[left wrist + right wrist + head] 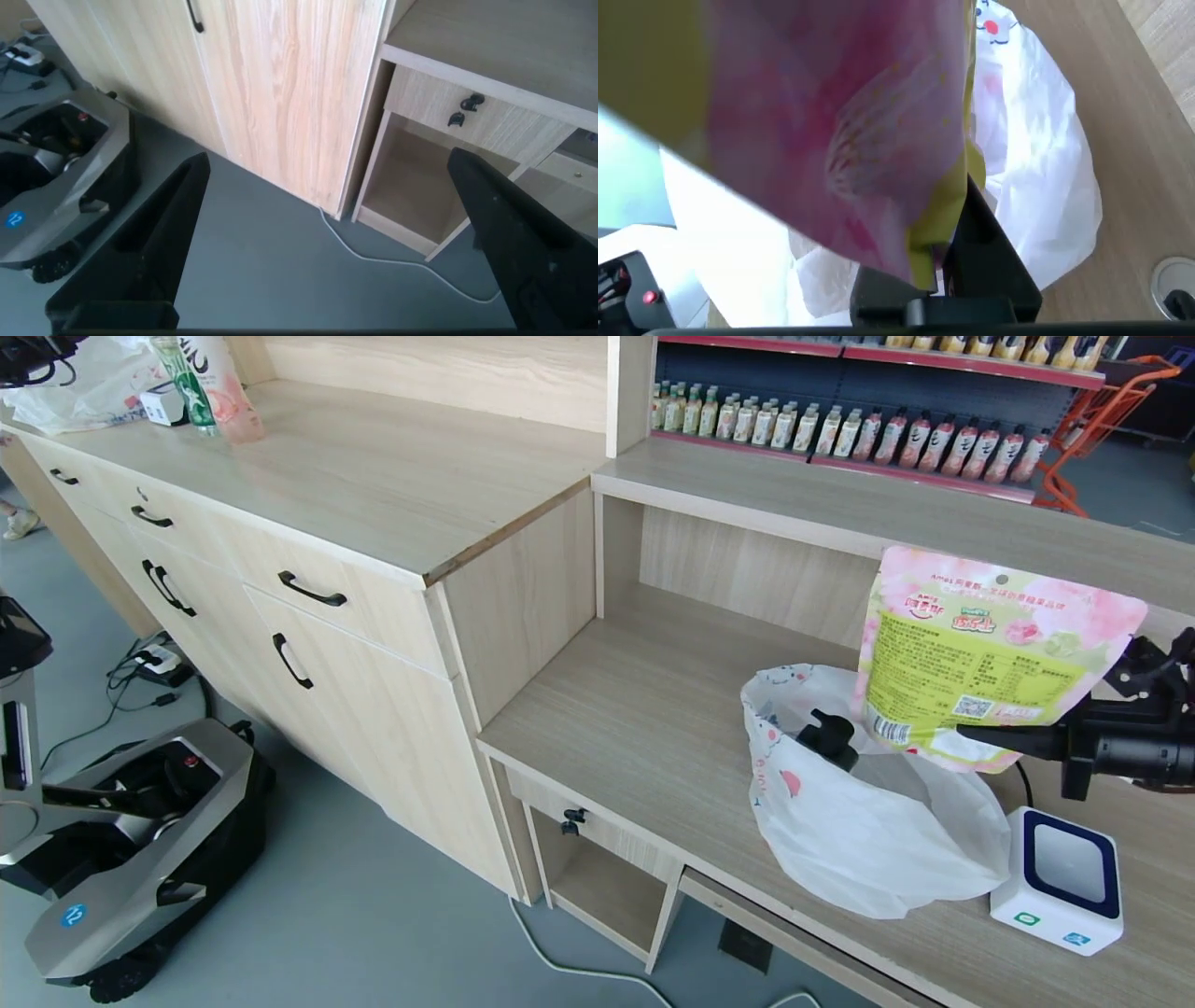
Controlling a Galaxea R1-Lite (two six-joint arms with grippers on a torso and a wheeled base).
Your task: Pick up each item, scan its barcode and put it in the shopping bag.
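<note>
A pink and green snack pouch point(980, 658) hangs upright in the air, its lower right corner pinched in my right gripper point(994, 735), which is shut on it. The pouch point(831, 121) fills most of the right wrist view, with a black finger point(985, 247) beneath it. Just below the pouch lies a white plastic shopping bag point(868, 812) on the lower counter, its mouth open and a black pump-top bottle point(826, 737) inside. A white and blue barcode scanner point(1060, 880) sits right of the bag. My left gripper point(327, 243) is open, high over the grey floor.
A higher wooden counter point(355, 476) with drawers stands on the left, holding bottles point(210, 383) and a bag at its far end. Shelves of drinks point(840, 429) run behind. A cable point(402, 257) trails on the floor by an open cubby point(597, 887).
</note>
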